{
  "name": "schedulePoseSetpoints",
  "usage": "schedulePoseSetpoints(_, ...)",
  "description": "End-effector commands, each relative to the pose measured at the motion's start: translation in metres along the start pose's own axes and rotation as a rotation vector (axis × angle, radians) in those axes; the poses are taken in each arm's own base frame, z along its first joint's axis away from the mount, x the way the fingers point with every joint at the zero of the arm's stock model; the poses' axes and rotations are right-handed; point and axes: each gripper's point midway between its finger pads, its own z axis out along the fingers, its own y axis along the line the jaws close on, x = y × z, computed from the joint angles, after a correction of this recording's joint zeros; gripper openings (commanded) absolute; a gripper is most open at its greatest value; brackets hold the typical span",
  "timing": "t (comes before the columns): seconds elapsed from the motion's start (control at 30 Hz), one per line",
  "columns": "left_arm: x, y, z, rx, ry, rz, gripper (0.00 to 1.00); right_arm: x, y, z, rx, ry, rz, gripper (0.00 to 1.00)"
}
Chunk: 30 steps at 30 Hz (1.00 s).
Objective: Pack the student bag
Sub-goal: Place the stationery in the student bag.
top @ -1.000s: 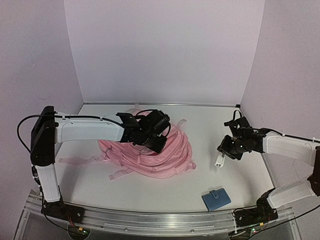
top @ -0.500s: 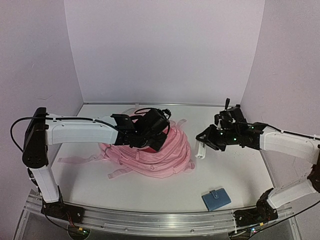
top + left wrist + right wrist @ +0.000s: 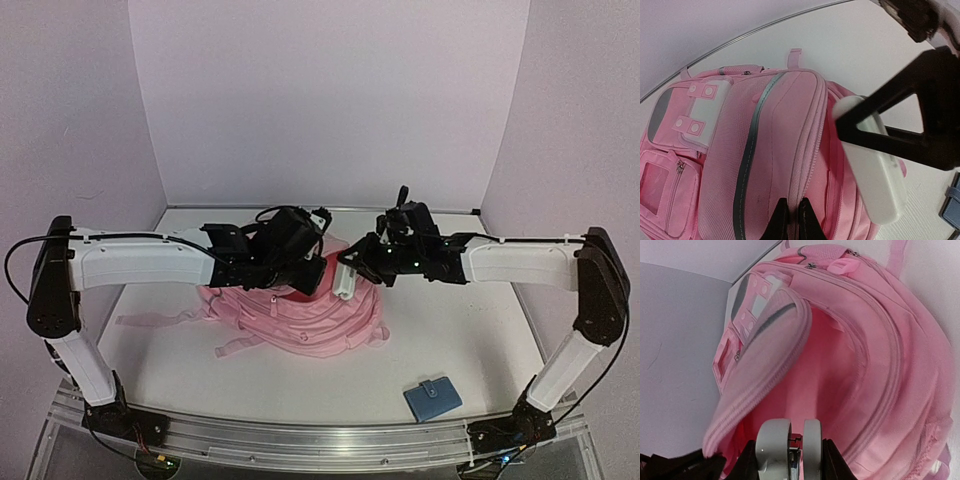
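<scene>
The left claw (image 3: 791,209) pinches the student bag's (image 3: 300,325) raised flap, while the right claw (image 3: 351,270) grips a white oblong object (image 3: 875,175) at its opening.

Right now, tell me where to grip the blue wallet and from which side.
Probably pinch the blue wallet across its two long edges, coming straight down from above. It lies flat and closed on the table, apart from the student bag, so both edges are free.

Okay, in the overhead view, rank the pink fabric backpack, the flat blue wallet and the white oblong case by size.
1. Pink fabric backpack, largest.
2. Flat blue wallet.
3. White oblong case, but the right gripper hides part of it and the wallet lies nearer, so these two are unsure.
</scene>
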Motion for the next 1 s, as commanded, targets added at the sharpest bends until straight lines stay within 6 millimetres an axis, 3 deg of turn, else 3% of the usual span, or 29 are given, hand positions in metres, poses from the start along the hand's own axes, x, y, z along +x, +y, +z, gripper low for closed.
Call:
schedulePoseSetpoints(0.0,-0.057,-0.016,-0.043,0.14,-0.186,-0.136,0.0,-0.027,0.042,0.012,-0.124,-0.062,0.064,0.0)
schedulePoseSetpoints(0.17,-0.058,-0.014,-0.045,0.146,-0.184,-0.17,0.0,-0.021,0.044,0.034,-0.142,-0.036,0.131,0.0)
schedulePoseSetpoints(0.4,-0.062,-0.012,-0.045,0.184,-0.189,-0.252,0.0,-0.011,0.015,0.046,-0.069,-0.104,0.225,0.03)
schedulePoseSetpoints(0.6,-0.057,-0.008,-0.045,0.205,-0.174,-0.289,0.0,-0.015,0.026,0.064,-0.108,-0.097,0.232,0.33)
schedulePoseSetpoints(0.83,-0.049,0.005,-0.043,0.2,-0.157,-0.348,0.0,-0.017,0.031,0.05,-0.118,-0.123,0.18,0.78)
schedulePoseSetpoints(0.97,-0.048,0.009,-0.041,0.199,-0.153,-0.361,0.0,-0.004,0.022,0.04,-0.092,-0.11,0.165,0.83)
